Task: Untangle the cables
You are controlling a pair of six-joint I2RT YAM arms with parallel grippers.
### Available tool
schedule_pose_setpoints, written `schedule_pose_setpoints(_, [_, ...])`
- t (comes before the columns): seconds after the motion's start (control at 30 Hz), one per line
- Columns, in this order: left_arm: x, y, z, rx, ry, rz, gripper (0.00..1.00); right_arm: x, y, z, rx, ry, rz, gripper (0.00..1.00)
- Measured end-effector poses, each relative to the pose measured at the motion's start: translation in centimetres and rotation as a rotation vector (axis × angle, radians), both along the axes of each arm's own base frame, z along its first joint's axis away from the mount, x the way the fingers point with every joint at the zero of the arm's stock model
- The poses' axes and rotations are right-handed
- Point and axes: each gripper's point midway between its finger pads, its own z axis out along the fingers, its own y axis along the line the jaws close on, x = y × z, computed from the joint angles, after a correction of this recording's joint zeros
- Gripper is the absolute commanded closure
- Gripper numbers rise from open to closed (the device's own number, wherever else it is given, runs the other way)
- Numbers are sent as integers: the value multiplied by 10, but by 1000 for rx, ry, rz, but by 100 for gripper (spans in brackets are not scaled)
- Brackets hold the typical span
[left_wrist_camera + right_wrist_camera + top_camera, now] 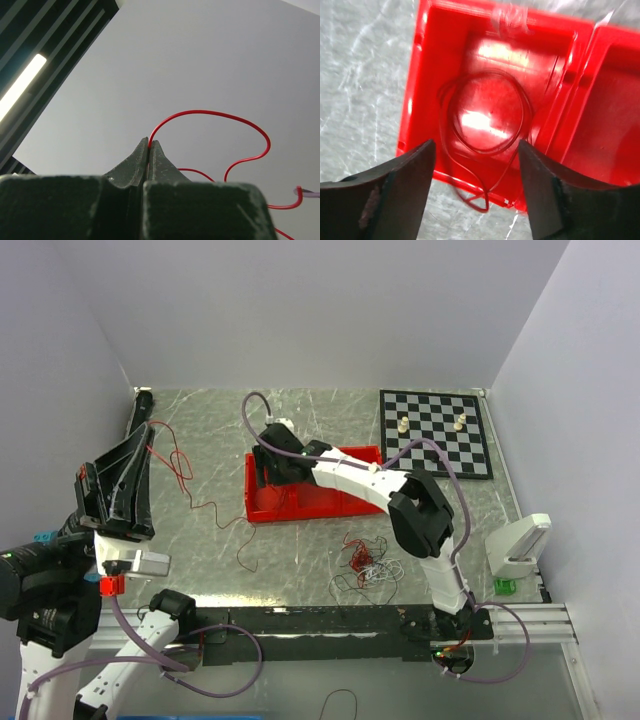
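Observation:
A thin red cable [215,114] is pinched between the tips of my left gripper [150,141], which is shut on it. That gripper [145,435] is raised at the far left, and the red cable [190,490] trails from it down across the table. My right gripper [476,150] stands open, nothing between its fingers, above the left compartment of a red tray [580,100]. A coiled red cable [485,112] lies in that compartment, one loop hanging over the near rim. A tangle of red, white and black cables [366,562] lies on the table near the front.
The red tray [350,502] sits mid-table under my right gripper [272,445]. A chessboard [435,435] with two pale pieces lies at the back right. A white device [520,545] and a small green block [505,586] stand at the right edge. Walls close in on three sides.

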Motion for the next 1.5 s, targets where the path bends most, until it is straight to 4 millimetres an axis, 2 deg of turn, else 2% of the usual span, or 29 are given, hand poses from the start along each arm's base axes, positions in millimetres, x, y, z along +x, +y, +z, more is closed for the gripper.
schedule_pose_setpoints(0.17, [6,-3,-6,7,10,-4,99,5,1,14,36,-15,1,23])
schedule_pose_setpoints(0.27, [12,-5,-11,8,20,-8,99,2,-2,23,51,-24,4,31])
schedule_pose_setpoints(0.37, [19,-7,-7,-20,25,-18,99,-7,-12,38,73,-38,5,34])
schedule_pose_setpoints(0.5, [47,-11,11,-95,70,-36,99,-19,-26,72,145,-93,3,34])
schedule_pose_setpoints(0.6, [79,-17,28,-161,128,-55,99,-30,-42,101,215,-145,-5,29])
schedule_pose_setpoints(0.67, [100,-23,28,-188,175,-69,99,-36,-52,117,257,-173,-13,27])
schedule_pose_setpoints(0.77, [127,-33,17,-204,246,-89,99,-39,-64,131,299,-204,-29,27])
schedule_pose_setpoints(0.9, [158,-44,0,-209,311,-98,99,-41,-83,134,329,-224,-56,27])
schedule_pose_setpoints(1.07, [194,-54,-15,-215,343,-85,99,-44,-104,125,340,-219,-87,28])
schedule_pose_setpoints(1.33, [249,-67,-42,-192,356,-31,99,-39,-120,106,349,-194,-117,30])
schedule_pose_setpoints(1.5, [275,-70,-46,-181,325,13,99,-36,-125,101,355,-180,-121,31])
